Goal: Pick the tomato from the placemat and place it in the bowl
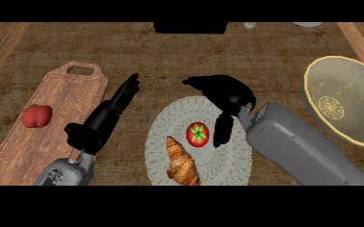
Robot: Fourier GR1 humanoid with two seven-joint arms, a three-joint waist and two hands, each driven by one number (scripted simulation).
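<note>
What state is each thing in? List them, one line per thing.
tomato: on the placemat, not held
croissant: on the placemat, beside the tomato
red pepper: on the cutting board
bowl: empty
right hand: over the placemat, fingers curled, holding nothing
left hand: open, fingers straight
</note>
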